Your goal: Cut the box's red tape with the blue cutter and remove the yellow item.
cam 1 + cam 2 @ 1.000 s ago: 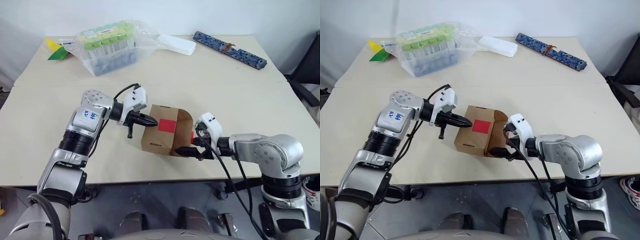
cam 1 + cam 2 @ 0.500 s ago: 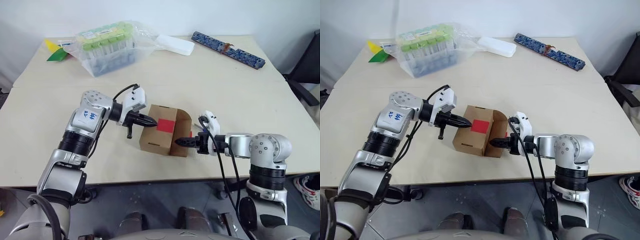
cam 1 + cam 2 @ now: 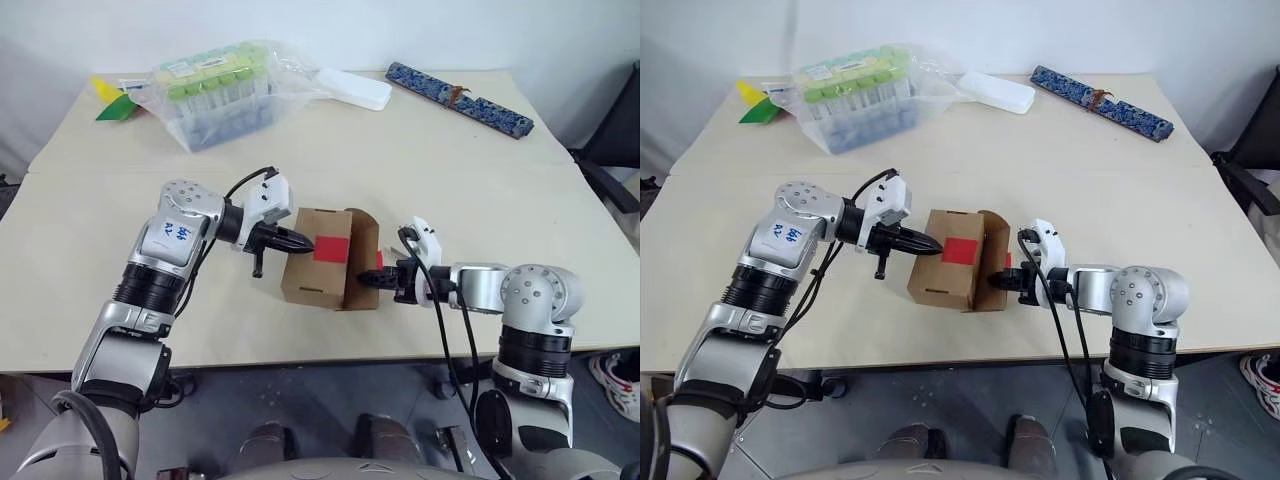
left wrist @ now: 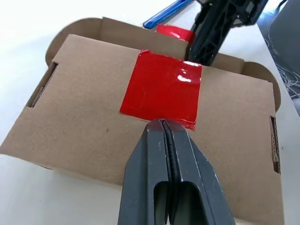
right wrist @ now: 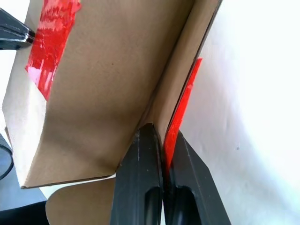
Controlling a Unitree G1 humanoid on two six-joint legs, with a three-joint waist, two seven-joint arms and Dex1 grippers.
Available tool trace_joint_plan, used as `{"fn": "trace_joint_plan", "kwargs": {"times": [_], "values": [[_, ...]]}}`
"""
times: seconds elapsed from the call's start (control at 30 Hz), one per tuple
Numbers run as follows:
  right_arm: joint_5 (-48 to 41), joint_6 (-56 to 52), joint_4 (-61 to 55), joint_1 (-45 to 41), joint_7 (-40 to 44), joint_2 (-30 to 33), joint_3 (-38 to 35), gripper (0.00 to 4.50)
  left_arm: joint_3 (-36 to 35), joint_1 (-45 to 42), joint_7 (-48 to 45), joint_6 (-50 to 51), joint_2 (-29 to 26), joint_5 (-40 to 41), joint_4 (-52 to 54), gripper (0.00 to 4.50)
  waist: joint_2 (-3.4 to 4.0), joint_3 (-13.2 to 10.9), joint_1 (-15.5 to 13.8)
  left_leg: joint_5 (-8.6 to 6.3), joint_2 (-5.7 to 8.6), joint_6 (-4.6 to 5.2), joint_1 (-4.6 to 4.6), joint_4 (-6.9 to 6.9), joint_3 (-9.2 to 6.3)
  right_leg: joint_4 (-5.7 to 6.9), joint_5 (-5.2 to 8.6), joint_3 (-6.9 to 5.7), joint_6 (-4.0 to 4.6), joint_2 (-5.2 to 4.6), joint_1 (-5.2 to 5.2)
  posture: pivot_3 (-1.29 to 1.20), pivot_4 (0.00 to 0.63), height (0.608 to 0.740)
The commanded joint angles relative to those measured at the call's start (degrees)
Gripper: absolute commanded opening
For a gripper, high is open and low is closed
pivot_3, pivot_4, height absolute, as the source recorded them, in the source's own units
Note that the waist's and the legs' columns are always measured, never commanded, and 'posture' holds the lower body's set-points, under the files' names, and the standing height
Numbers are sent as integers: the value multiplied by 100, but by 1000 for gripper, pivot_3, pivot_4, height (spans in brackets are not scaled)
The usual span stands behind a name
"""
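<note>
The brown box [image 3: 310,280] sits near the table's front edge, with the red tape [image 3: 331,247] square on its top. My left gripper [image 3: 305,240] is shut, and its tip [image 4: 162,123] rests on the box top at the near edge of the red tape [image 4: 161,89]. On the box's right side, my right gripper [image 3: 362,280] is shut on the raised end flap [image 5: 117,70], pinching a torn strip of red tape [image 5: 185,103] along that flap's edge. The blue cutter [image 4: 166,13] lies on the table just to the right of the box. The yellow item is hidden.
At the back left stands a clear bag of green-capped tubes [image 3: 215,90], with yellow and green paper pieces [image 3: 108,98] beside it. A white case [image 3: 352,88] and a long blue patterned bar [image 3: 460,100] lie along the far edge. The table edge [image 3: 300,365] runs just in front of the box.
My right gripper went from open to shut on the box's end flap, and the flap now stands more upright. The left gripper has stayed on the box top.
</note>
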State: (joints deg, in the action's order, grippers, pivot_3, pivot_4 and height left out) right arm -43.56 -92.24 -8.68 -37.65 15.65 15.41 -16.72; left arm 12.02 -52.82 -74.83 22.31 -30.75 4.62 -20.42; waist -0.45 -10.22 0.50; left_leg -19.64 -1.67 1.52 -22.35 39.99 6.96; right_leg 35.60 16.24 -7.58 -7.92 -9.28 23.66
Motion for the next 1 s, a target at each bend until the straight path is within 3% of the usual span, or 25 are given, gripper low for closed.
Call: {"fn": "trace_joint_plan", "kwargs": {"times": [0.03, 0.6, 0.87, 1.0], "values": [[-653, -26, -570, -335, -251, 186, -226, 21, 182, 317, 3, 129, -94, -60, 78, 0, 0, 0, -10, 0, 0, 0, 0, 0, 0, 0, 0, 0, 0, 0, 0, 0, 150, 740], [-3943, 42, -618, -942, -2849, 559, -111, 21, 78, 542, 316, 188, 14, 0, 213, 0, 0, 0, -54, -1, -3, 1, -2, 0, -7, -2, 0, -4, 0, -5, -2, 0, 150, 740], [-5930, 1296, -330, -1086, -4169, 1342, 895, 21, 53, 589, 425, 282, 109, 31, 284, 0, -2, -2, -45, -8, -3, 16, -14, -1, -7, -14, -3, -9, -6, -15, 1, 0, 150, 740], [-6395, 1738, -240, -1204, -4379, 1735, 1486, 21, 59, 593, 506, 318, 197, 67, 322, 0, -3, -3, -22, -8, 1, 16, -22, -5, -5, -22, -3, -15, -7, -11, 8, 0, 150, 740]]}}
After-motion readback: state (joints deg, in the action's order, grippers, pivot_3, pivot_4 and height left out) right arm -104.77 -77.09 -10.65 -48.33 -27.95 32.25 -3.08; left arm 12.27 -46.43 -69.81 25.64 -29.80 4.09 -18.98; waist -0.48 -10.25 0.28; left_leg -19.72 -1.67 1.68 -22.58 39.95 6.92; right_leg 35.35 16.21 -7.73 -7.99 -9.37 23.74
